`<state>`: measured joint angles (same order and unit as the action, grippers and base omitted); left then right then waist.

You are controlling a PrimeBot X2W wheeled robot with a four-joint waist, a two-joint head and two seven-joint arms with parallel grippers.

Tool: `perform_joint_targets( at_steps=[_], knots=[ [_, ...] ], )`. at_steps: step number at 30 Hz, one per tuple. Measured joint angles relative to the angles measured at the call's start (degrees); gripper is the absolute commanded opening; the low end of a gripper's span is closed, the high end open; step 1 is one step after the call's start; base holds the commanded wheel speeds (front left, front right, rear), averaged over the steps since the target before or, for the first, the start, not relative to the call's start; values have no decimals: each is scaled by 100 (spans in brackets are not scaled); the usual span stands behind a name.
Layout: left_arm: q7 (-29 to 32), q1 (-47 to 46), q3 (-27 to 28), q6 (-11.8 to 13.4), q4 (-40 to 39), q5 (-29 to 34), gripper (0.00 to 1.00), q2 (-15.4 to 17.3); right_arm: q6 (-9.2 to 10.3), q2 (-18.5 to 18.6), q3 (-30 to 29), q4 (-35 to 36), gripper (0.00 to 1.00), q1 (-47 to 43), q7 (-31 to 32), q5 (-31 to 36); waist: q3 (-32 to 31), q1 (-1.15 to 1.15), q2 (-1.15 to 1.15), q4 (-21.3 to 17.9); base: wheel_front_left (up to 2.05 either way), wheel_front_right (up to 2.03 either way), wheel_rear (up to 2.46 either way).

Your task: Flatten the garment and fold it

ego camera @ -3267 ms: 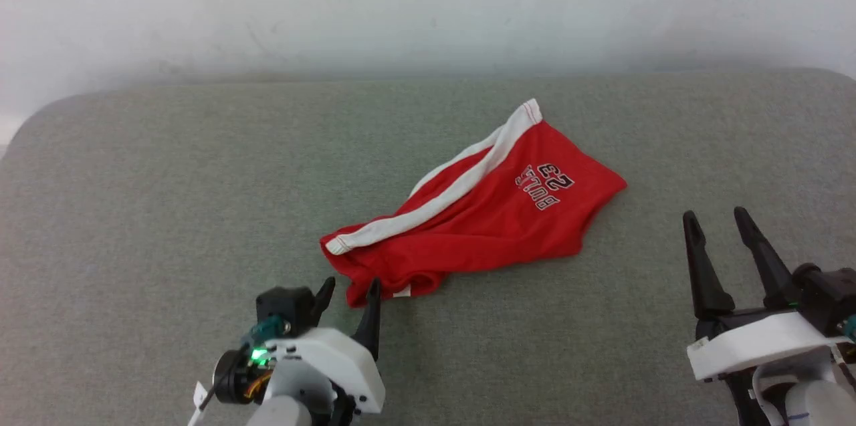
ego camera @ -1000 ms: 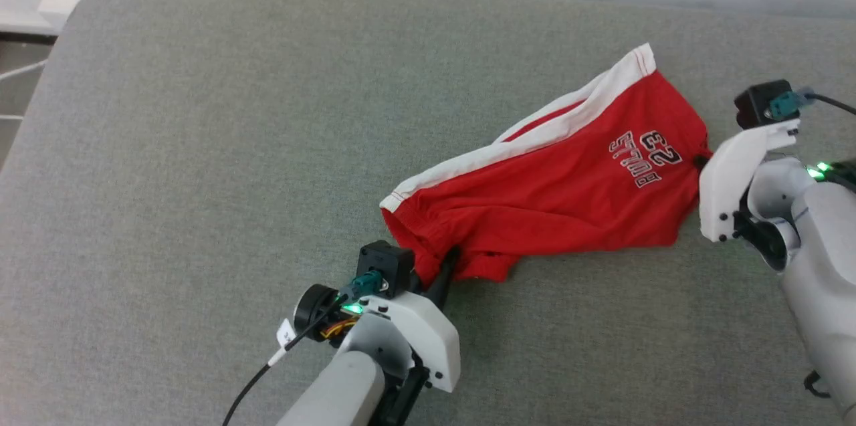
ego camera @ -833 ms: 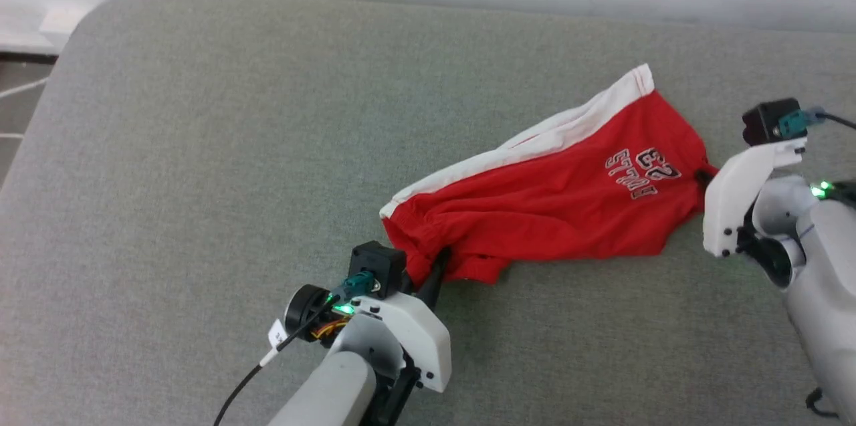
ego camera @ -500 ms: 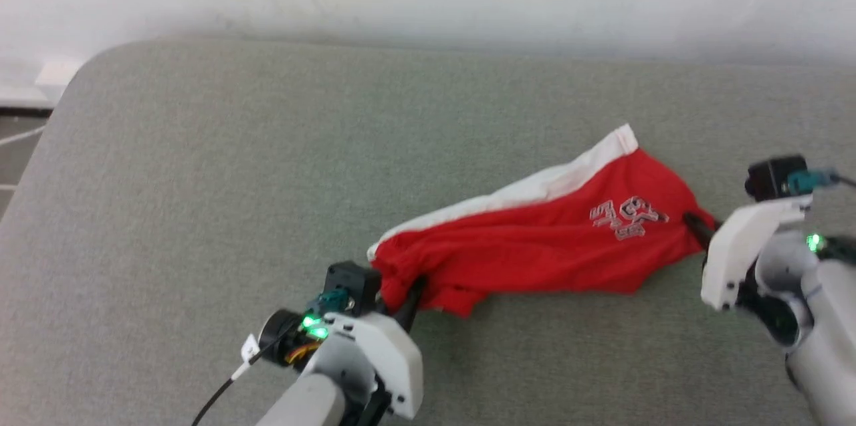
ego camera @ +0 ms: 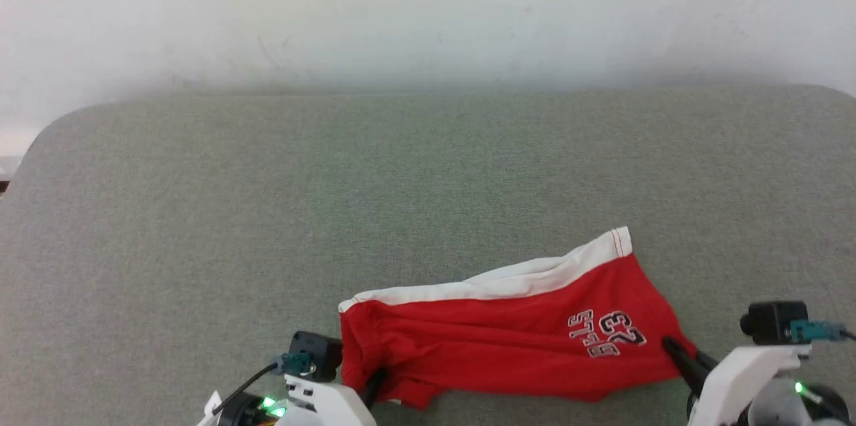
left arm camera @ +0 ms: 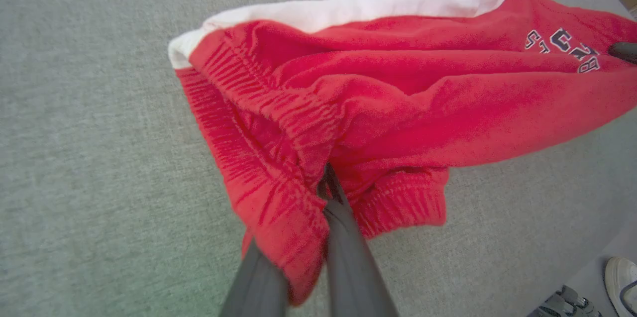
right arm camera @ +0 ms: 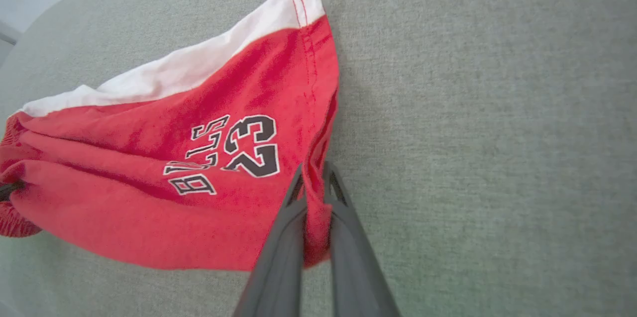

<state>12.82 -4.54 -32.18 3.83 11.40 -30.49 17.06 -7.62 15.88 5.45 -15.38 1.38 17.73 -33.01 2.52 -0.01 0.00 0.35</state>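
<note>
On garment (ego camera: 508, 346): left gripper (left arm camera: 321, 190), right gripper (right arm camera: 312, 173)

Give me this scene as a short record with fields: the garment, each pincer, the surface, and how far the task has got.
garment: red shorts, white edge band on the far side, lettering facing up, creased and bunched
left pincer: shut on the gathered waistband end
right pincer: shut on the hem beside the lettering
surface: grey-green cloth-covered pad, pale wall behind
task state: garment spans between both pincers; not flat, not yet folded
</note>
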Motion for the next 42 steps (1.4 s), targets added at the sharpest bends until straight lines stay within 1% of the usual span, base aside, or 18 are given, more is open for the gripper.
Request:
perform_joint_targets(
  at_steps=[3, 6, 12, 13, 14, 15, 18, 21, 26, 31, 34, 36, 39, 42],
  knots=[
    [32, 83, 23, 0, 31, -46, 0, 59, 0, -180, -175, 387, 0, -427, 234, 32, -32, 1, 0, -78, 0, 0, 0],
    [99, 96, 25, 1, 79, -125, 0, 64, 0, -264, -279, 628, 0, -694, 399, 136, -39, 1, 0, -99, 0, 0, 0],
    [212, 70, -26, 1, 240, -138, 0, 27, 0, -318, -353, 689, 0, -820, 503, 380, -10, 1, 0, -41, 0, 0, 0],
    [240, 41, -43, 1, 274, -137, 42, 21, 0, -318, -354, 683, 0, -820, 519, 426, -6, 1, 0, -27, 0, 0, 0],
    [254, 7, -63, 1, 299, -133, 100, 19, 0, -316, -353, 679, 46, -820, 526, 468, -2, 1, 0, -14, 0, 0, 0],
    [247, -20, -74, 1, 322, -129, 100, 12, 0, -312, -352, 681, 100, -820, 519, 512, -1, 1, 0, -1, 0, 0, 0],
    [98, -34, -45, 10, 343, -129, 100, 0, 1, -245, -381, 726, 100, -818, 412, 603, -38, 2, 0, 36, 0, 0, 0],
    [-190, -16, 78, 107, 269, -127, 100, 29, 2, -80, -434, 906, 100, -808, 301, 758, -112, 2, 0, 76, 0, 0, 0],
    [-840, 176, 400, 235, -256, -191, 100, 43, 2, 89, -446, 1305, 100, -810, 223, 857, -278, 2, 0, 158, 0, 0, 0],
    [-1636, 448, 666, 255, -608, -230, 100, 44, 2, 188, -445, 1362, 100, -860, 224, 967, -398, 1, 0, 277, 0, 0, 0],
    [-2370, 529, 746, 339, -702, 57, 100, 63, 2, 183, -469, 1315, 100, -877, 225, 993, -433, 1, 0, 364, 0, 0, 0],
    [-2660, 537, 894, 447, -715, 261, 100, 31, 2, 169, -485, 1237, 100, -877, 241, 1045, -442, 1, 0, 416, 0, 0, 0],
    [-2748, 609, 1111, 602, -794, 775, 100, -21, 2, 131, -515, 1038, 100, -876, 301, 1184, -453, 1, 0, 469, 0, 0, 0],
    [-2750, 779, 1460, 661, -1154, 1255, 100, -257, 2, 78, -558, 808, 100, -872, 403, 1285, -452, 1, 0, 513, 0, 0, 0]
  ],
)
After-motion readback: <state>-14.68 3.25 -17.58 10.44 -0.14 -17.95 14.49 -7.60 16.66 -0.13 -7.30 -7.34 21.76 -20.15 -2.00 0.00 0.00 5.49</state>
